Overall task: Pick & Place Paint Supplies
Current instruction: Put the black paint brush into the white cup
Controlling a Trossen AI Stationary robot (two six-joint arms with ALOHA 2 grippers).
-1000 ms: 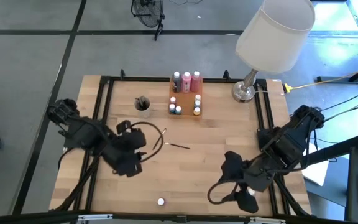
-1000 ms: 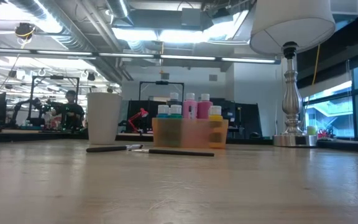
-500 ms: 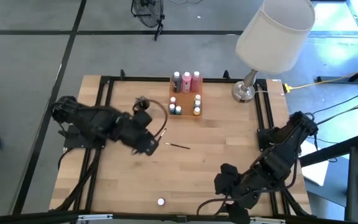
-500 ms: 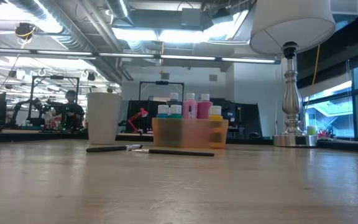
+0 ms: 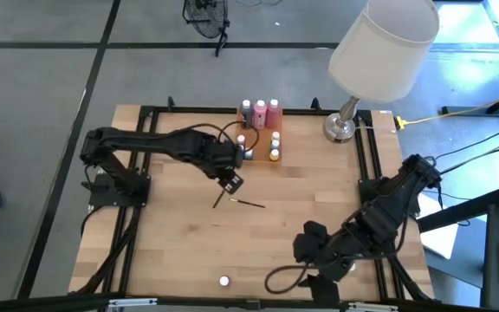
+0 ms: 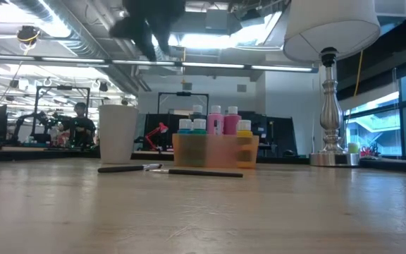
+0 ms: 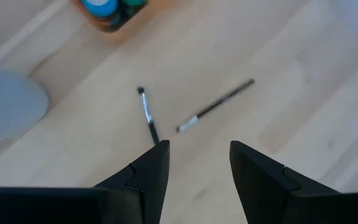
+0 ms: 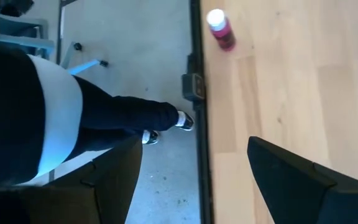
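Two thin paintbrushes (image 5: 221, 192) (image 5: 251, 204) lie loose on the tabletop (image 5: 284, 234) near its middle, their near ends close together, at about six o'clock from the orange tray (image 5: 259, 159). That tray already holds three squeeze bottles (image 5: 260, 113) at its far end and several small paint pots (image 5: 275, 146). One pink pot (image 5: 224, 281) sits alone, well apart, near the tabletop's six-o'clock edge. The grey cup (image 6: 118, 133) stands at nine o'clock of the tray.

The left pincer (image 5: 232, 181) has swung in over the last second from the nine-o'clock side of the tabletop to hang above the brushes; its fingers (image 7: 148, 174) are spread and empty, with one brush's tip showing between them in the wrist view. That reads as the approach for a brush pickup, not yet a grasp.

The right pincer (image 5: 319, 279) has stayed near the five-o'clock edge, fingers wide apart and holding nothing, the stray pink pot in its wrist view. That pot is probably its next target.
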